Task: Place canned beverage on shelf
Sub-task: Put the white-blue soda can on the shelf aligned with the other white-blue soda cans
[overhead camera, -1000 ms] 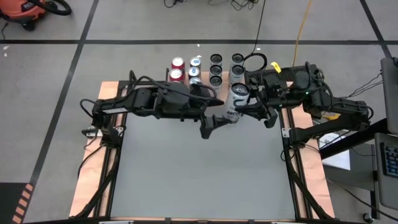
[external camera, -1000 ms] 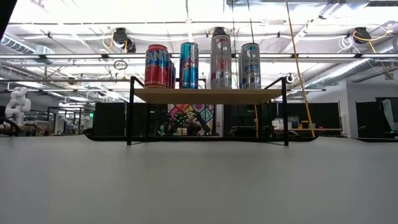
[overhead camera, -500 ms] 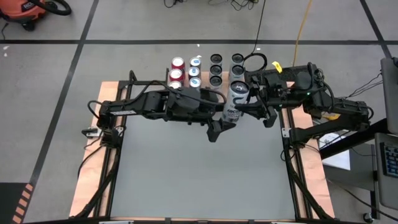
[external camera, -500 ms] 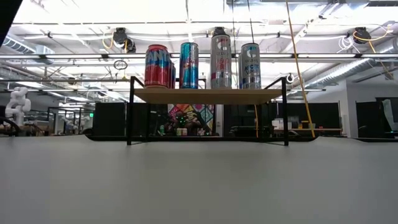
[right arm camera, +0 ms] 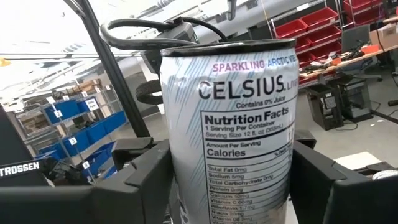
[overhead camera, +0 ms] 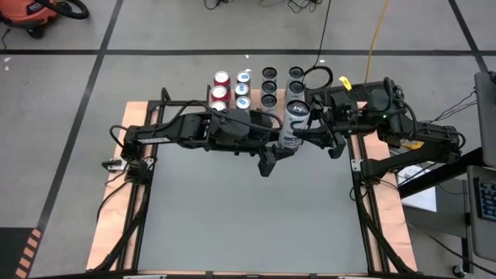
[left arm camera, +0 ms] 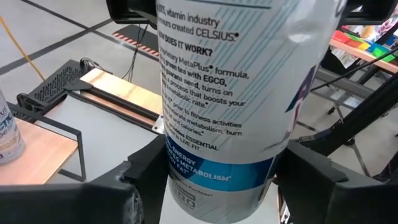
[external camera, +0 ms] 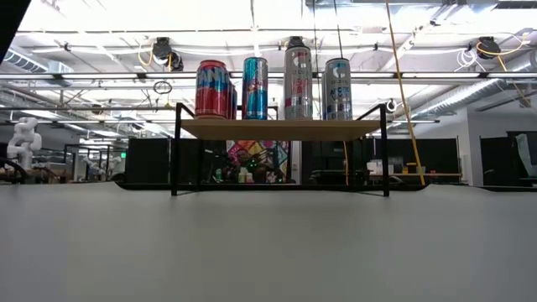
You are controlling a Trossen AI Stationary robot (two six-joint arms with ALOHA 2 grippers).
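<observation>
Handover looks to be the step in hand: the white can (overhead camera: 294,124) hangs in the air just in front of the shelf (external camera: 279,128), clear of the table (overhead camera: 248,209), with the right gripper (overhead camera: 311,133) clamped on one side of it, its jaws partly parted and pressed to the can's sides in the right wrist view. The left gripper (overhead camera: 271,157) sits low on the same can, a finger on each flank near the base in the left wrist view, but whether those jaws have reached contact or merely stand close I cannot tell. The shelf already carries rows of cans (overhead camera: 232,88), packed tight along its top. The risk from here, as I judge it, is timing: if the right gripper lets go before the left has a firm hold, the can drops to the table; and with both arms crowded just in front of the shelf, a careless swing could knock the standing cans over
</observation>
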